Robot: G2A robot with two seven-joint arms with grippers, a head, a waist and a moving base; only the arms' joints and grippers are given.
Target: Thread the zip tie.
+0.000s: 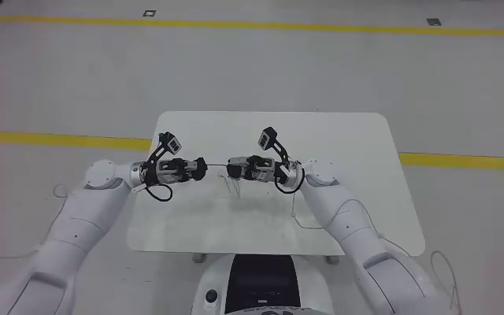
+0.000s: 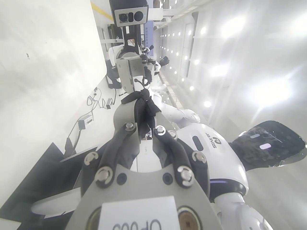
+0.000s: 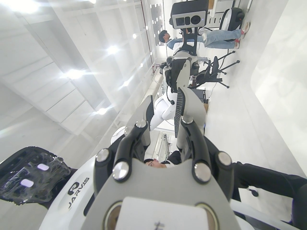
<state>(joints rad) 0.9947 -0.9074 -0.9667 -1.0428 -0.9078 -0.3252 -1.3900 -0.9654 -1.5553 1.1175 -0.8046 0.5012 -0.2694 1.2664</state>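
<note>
While the right gripper (image 3: 165, 96) is closing at mid-frame, a black piece (image 2: 142, 117) is being pinched by the left gripper (image 2: 144, 105) facing it above the table (image 1: 354, 157).

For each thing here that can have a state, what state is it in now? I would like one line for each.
left hand: shut, raised over the table.
black piece: thin and straight, pinched in the left hand.
right hand: closing, facing the left hand.
zip tie: that same black piece; threaded or not, I cannot tell.
</note>
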